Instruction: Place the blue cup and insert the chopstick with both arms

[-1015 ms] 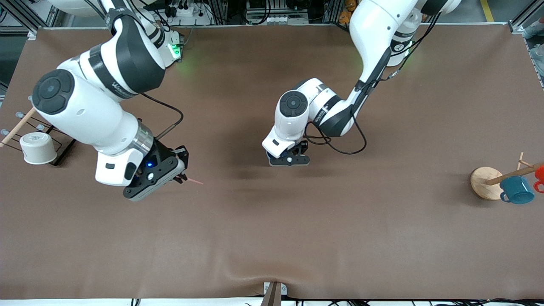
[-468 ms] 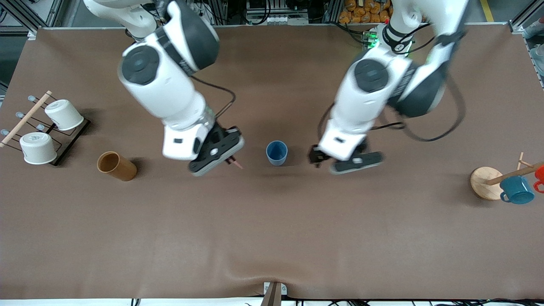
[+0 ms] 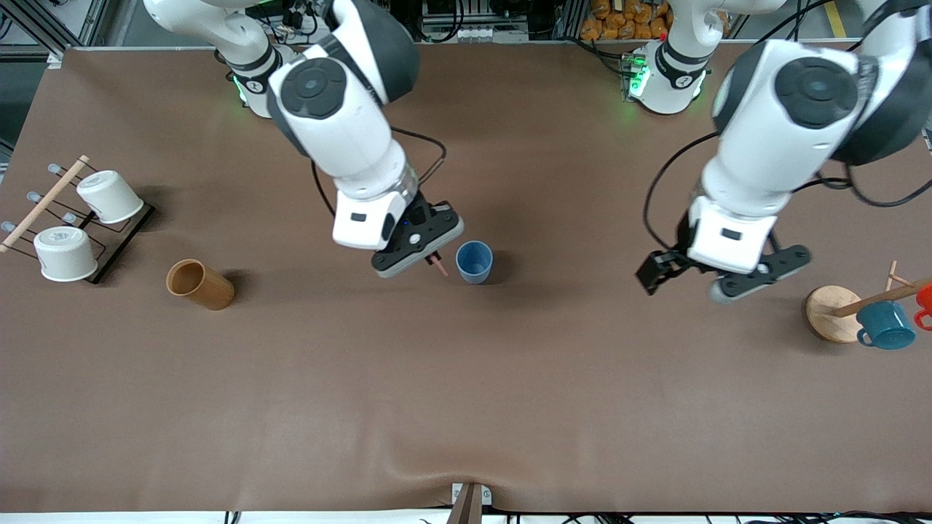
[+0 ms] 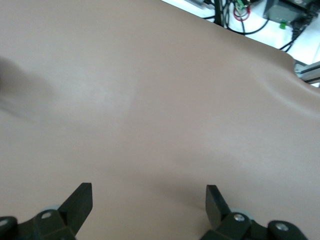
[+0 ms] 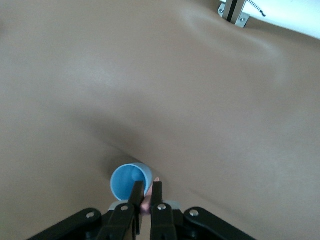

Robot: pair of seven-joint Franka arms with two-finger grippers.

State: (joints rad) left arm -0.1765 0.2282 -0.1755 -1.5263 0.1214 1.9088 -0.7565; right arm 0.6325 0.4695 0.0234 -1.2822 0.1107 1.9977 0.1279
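Note:
The blue cup [image 3: 474, 262] stands upright on the brown table mat, mouth up and with nothing in it; it also shows in the right wrist view [image 5: 127, 182]. My right gripper [image 3: 435, 262] hangs well above the cup, off to its side, shut on the pale-pink chopstick [image 3: 440, 268]. The chopstick's tip [image 5: 156, 181] pokes out between the black fingers, still well above the cup. My left gripper [image 3: 681, 280] is open over bare mat, well off from the cup toward the left arm's end. In the left wrist view the left gripper [image 4: 149, 195] has nothing between its fingers [image 4: 82, 200].
A brown wooden cup [image 3: 198, 284] stands toward the right arm's end. Past it is a wire rack [image 3: 116, 247] with two upturned white cups [image 3: 109, 195] and a wooden rod [image 3: 44, 204]. At the left arm's end a wooden stand [image 3: 826, 309] carries a teal mug [image 3: 885, 325] and a red one [image 3: 925, 298].
The left gripper opened, left the blue cup standing and swung away toward the left arm's end. The right gripper carried the chopstick from near the rack toward the cup.

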